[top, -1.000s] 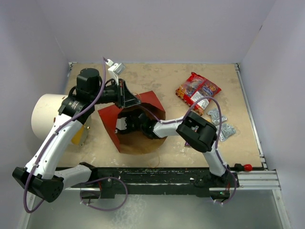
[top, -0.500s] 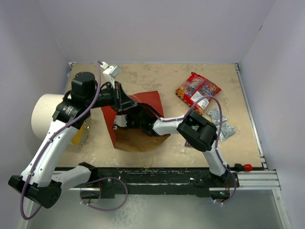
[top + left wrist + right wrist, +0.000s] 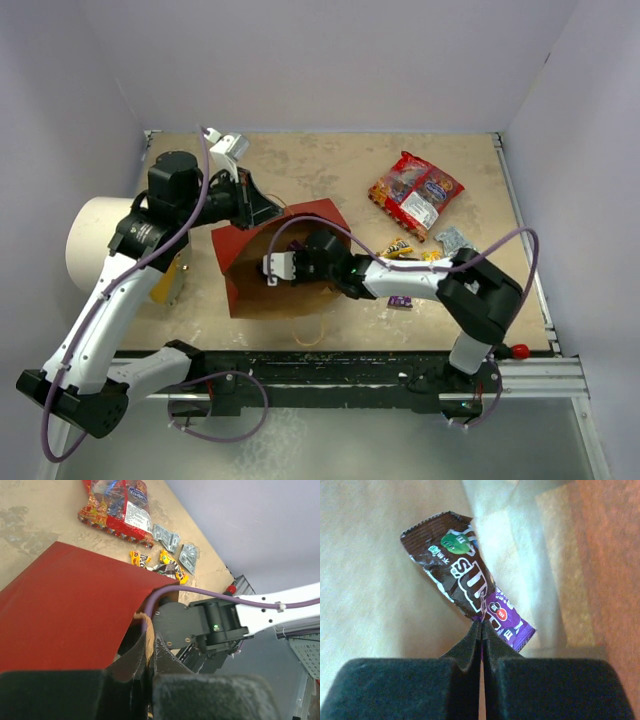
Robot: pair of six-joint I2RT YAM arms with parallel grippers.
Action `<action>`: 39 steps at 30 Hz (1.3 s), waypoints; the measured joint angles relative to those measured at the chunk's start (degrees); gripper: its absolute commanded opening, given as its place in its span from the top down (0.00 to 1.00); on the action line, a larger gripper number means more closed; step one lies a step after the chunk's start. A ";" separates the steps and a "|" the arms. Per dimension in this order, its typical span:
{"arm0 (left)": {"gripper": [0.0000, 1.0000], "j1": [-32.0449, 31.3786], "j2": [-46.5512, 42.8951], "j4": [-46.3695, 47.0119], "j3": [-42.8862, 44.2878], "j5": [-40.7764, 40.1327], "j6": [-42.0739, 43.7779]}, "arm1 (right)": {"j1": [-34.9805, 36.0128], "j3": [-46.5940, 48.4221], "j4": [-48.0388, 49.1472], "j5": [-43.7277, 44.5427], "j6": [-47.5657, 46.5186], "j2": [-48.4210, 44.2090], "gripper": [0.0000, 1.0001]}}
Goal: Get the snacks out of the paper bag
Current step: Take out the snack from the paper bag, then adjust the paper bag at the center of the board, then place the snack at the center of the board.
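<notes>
The right gripper is inside the paper bag. Its fingers are pressed together on a corner of a brown candy pack, which stands out just ahead of the tips. The pack is purple at that end. The left gripper pinches the bag's twisted paper handle.

Bright even light, soft shadows, blurred wrist-view foregrounds
</notes>
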 measured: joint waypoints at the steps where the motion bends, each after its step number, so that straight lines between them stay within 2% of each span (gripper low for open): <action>1: 1.00 0.00 0.09 0.24 0.00 0.00 -0.02 | 0.20 -1.22 -0.46 -0.24 0.07 -1.44 1.00; 11: 1.00 0.00 1.09 2.12 -1.25 -1.03 -1.18 | 1.62 -8.57 -7.72 -4.02 0.68 -17.38 1.00; 24: 1.00 0.00 2.14 5.44 -3.56 -2.32 -8.70 | 1.66 -8.90 -19.54 -4.15 1.14 -41.22 1.00; 31: 1.00 0.00 3.74 7.65 -2.93 -2.32 -15.39 | 1.70 -3.67 -26.88 1.57 1.09 -51.80 1.00; 39: 1.00 0.15 4.66 9.75 0.11 -2.34 -22.38 | 1.33 8.11 -26.64 15.15 3.52 -52.98 1.00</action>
